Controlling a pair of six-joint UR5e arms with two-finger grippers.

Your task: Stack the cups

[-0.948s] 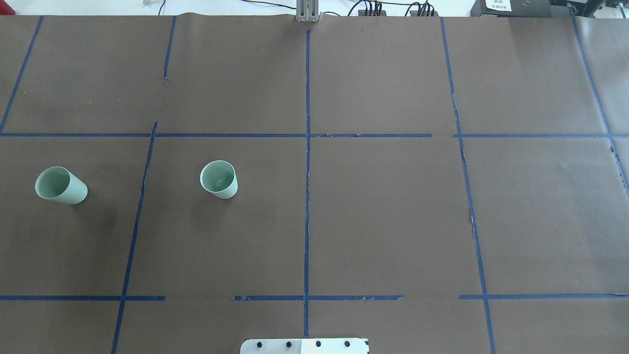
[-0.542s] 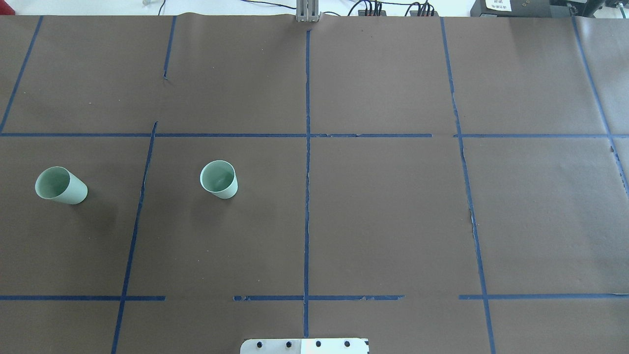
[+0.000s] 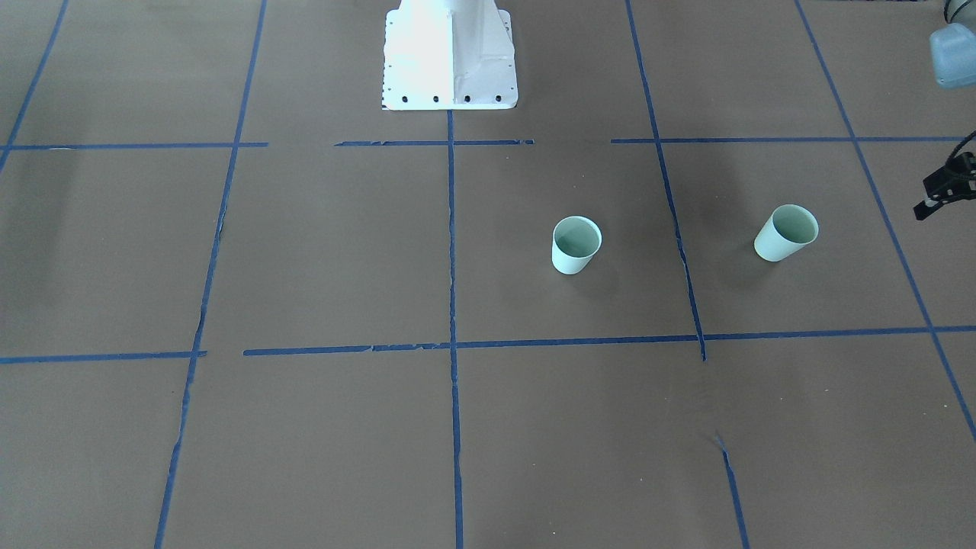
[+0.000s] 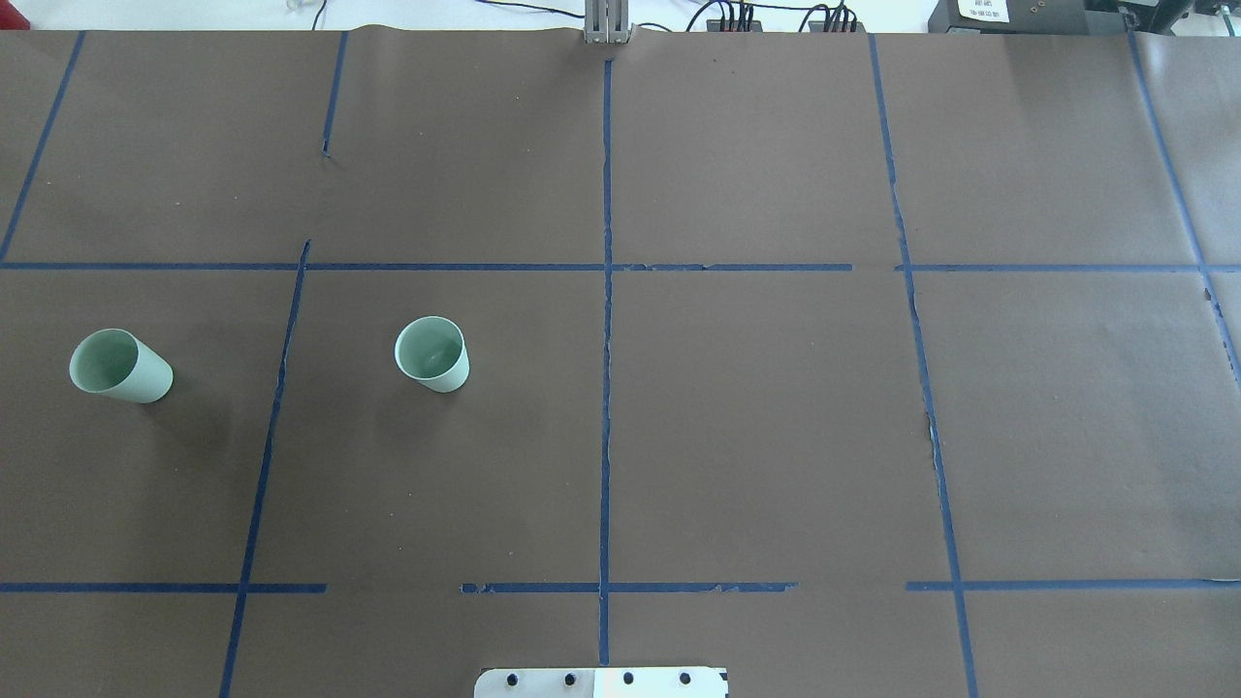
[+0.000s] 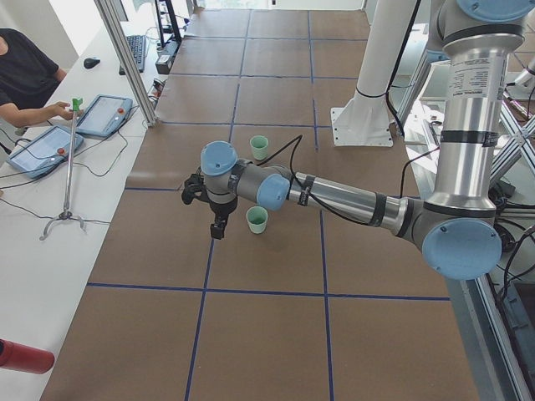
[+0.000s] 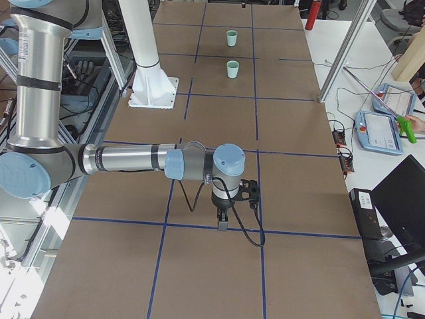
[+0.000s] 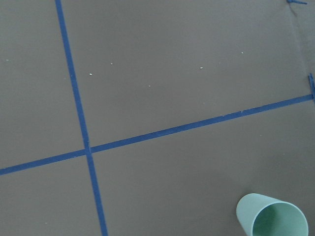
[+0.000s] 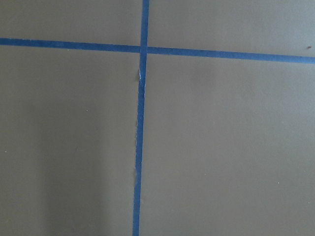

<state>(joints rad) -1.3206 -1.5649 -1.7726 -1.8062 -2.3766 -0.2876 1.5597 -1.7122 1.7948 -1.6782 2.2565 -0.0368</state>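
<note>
The left gripper (image 5: 216, 228) hangs pointing down over the brown tabletop (image 4: 776, 436), near the outer cup (image 5: 257, 220) but not touching it. It has hold of neither cup, and whether its jaws are apart or closed cannot be told. The outer cup stands upright, mouth up, at the robot's far left. Beyond a blue tape line (image 4: 281, 388), well apart, the inner cup (image 4: 432, 354) stands upright too. Farthest off, the right gripper (image 6: 222, 222) hangs over a tape crossing on the robot's right side, far from both cups, and its opening cannot be judged either.
</note>
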